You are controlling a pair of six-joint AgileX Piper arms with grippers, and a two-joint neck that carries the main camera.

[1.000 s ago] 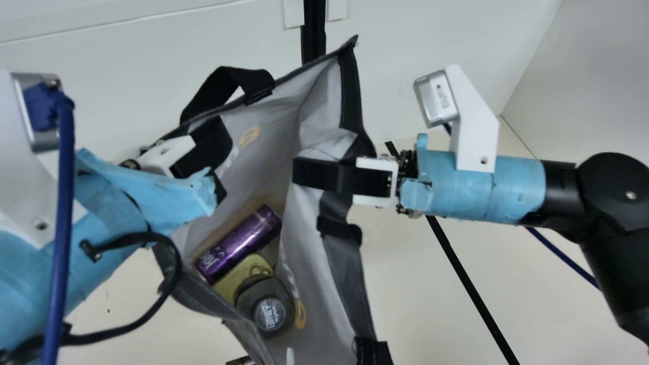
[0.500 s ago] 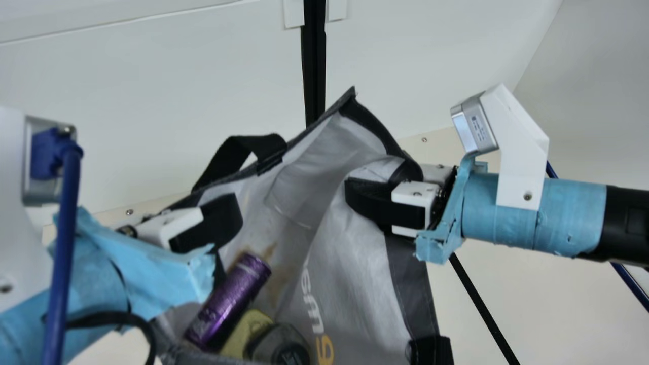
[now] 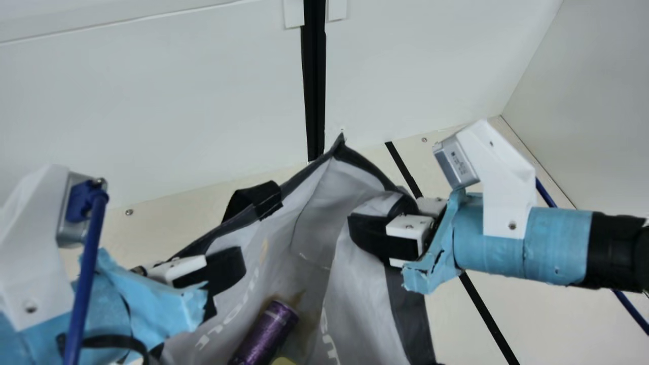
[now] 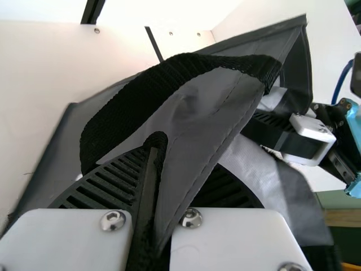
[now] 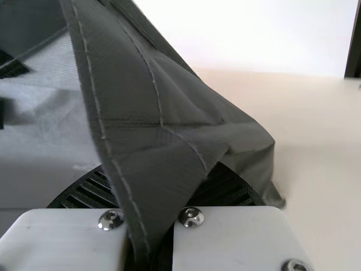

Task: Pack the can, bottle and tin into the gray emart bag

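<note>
Our left gripper (image 4: pixel 161 169) and right gripper (image 5: pixel 158 178) each pinch the gray emart bag (image 3: pixel 365 299) at its edge. Inside, below and between them, nearer our left, the purple can (image 3: pixel 266 332) slants; we probably need both sides level to stop it rolling.

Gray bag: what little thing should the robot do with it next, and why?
Probably ease the gray bag gently down until its base rests flat, if it doesn't already; I can't see the base. Both the left gripper and right gripper pinch its rim, and the purple can lies inside.
</note>
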